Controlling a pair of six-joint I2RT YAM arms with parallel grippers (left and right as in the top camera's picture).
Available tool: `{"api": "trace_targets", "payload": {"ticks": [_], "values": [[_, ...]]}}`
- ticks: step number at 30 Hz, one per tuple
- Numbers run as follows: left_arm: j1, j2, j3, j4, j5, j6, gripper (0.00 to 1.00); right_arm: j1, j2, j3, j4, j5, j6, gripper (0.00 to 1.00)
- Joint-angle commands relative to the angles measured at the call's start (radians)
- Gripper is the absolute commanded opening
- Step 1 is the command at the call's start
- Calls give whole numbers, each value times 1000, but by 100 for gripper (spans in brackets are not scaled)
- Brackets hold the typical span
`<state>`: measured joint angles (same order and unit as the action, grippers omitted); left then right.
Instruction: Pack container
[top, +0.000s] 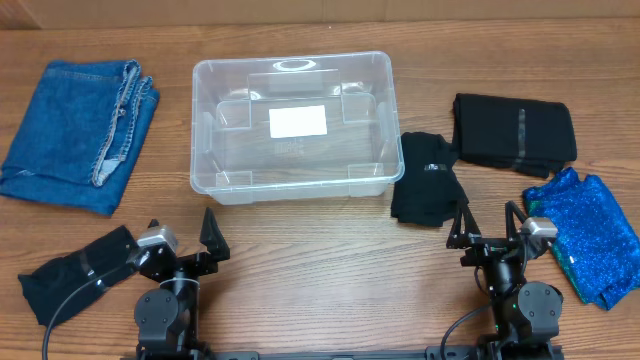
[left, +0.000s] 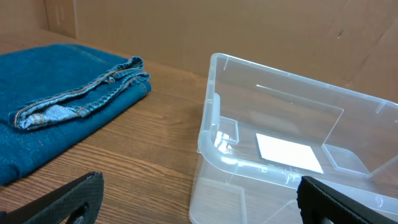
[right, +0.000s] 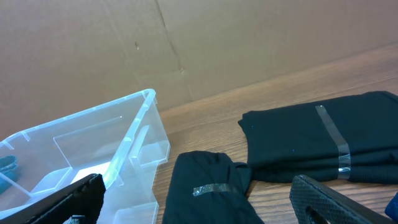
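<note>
A wooden table (top: 330, 280) held a clear container (top: 206, 140) near its middle. Folded jeans (top: 70, 125) lay to its left, and a black garment (top: 515, 130) and sparkly blue cloth (top: 590, 235) to its right. The left gripper (top: 183, 232) and right gripper (top: 487, 226) had their fingers spread wide, grasping nothing.

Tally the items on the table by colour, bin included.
Clear container: 1
Blue denim: 1
Black garments: 3 (beside the container, far right, near left)
Sparkly blue garment: 1
Total: 6
</note>
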<state>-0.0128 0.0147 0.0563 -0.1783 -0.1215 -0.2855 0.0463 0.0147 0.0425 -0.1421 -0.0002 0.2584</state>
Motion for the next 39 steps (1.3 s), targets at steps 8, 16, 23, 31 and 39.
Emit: {"api": "trace_targets", "payload": {"ticks": [8, 16, 23, 31, 39], "values": [[6, -10, -5, 6, -16, 12, 100, -3, -12, -9, 6, -2, 3, 100], [6, -10, -5, 6, -16, 12, 100, -3, -12, -9, 6, -2, 3, 100], [6, -10, -5, 6, -16, 12, 100, -3, -12, -9, 6, -2, 3, 100], [6, -10, -5, 6, -16, 12, 100, -2, -3, -6, 17, -48, 14, 100], [6, -10, -5, 6, -16, 12, 100, -3, 126, 226, -131, -47, 162, 100]]}}
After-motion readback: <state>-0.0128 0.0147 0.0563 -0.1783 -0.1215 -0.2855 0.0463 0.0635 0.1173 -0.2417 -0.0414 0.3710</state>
